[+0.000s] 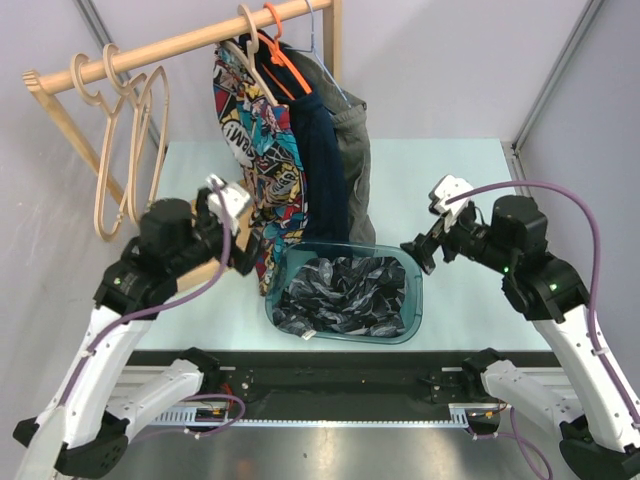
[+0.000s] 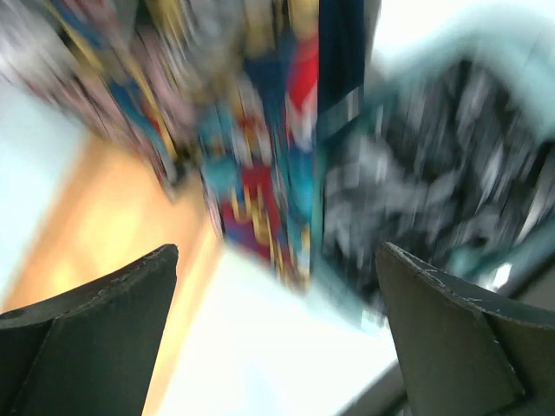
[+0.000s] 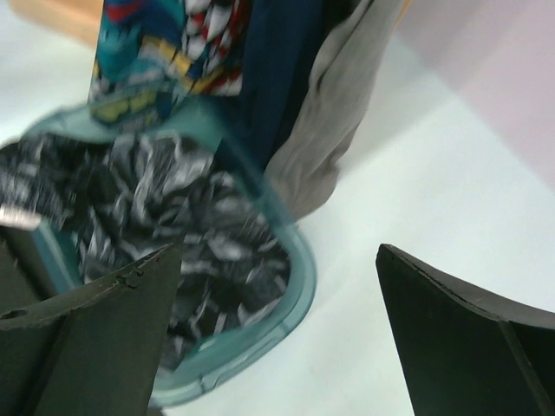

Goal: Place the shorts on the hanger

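I am reading left gripper [image 2: 277,260] and right gripper [image 3: 277,260] wide, empty; shorts [image 1: 262,170] seem limp, light, so pinch the far waistband.

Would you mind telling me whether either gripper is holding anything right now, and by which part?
Nothing is held: the left gripper and right gripper are both open and empty.

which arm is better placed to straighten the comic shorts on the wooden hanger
Left. The left tool, open, sits beside the hanging shorts; the right tool is across the bin, probably a longer reach.
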Motion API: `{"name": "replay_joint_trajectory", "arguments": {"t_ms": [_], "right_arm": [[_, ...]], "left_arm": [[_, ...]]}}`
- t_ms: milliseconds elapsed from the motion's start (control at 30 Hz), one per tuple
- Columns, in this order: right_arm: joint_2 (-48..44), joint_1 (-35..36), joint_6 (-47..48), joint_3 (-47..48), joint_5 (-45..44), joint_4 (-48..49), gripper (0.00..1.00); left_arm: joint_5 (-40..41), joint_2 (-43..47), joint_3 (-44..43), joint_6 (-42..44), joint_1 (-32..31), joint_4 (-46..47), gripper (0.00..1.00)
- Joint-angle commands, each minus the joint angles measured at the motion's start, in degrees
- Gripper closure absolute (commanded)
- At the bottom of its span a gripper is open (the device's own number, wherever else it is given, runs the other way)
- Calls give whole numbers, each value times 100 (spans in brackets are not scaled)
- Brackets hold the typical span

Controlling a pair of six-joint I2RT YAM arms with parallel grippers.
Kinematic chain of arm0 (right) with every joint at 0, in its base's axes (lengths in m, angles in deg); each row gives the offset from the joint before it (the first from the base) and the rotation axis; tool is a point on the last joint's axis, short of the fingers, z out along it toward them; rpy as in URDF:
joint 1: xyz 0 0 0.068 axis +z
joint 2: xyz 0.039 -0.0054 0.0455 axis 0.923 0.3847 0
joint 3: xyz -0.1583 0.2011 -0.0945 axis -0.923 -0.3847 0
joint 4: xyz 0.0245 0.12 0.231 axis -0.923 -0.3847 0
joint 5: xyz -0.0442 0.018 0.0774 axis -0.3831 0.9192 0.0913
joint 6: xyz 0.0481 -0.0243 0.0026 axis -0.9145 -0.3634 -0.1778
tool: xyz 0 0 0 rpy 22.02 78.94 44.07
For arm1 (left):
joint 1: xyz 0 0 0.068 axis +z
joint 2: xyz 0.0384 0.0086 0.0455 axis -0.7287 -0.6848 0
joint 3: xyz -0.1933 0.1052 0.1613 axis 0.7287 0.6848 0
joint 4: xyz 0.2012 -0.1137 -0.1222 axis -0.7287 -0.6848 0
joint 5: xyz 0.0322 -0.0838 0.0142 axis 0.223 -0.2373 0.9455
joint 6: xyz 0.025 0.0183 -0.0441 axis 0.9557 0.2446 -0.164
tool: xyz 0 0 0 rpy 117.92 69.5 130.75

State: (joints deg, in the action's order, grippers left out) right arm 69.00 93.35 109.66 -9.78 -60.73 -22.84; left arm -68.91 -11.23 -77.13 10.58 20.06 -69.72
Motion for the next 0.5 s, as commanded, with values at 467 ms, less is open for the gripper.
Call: {"name": "replay_joint_trajectory", "arguments": {"t_ms": [467], "right_arm": [[-338,-14,337,-1248,264,-1052,0]], "left_arm": [[1249,538,1868,977,114,-913,0]]}}
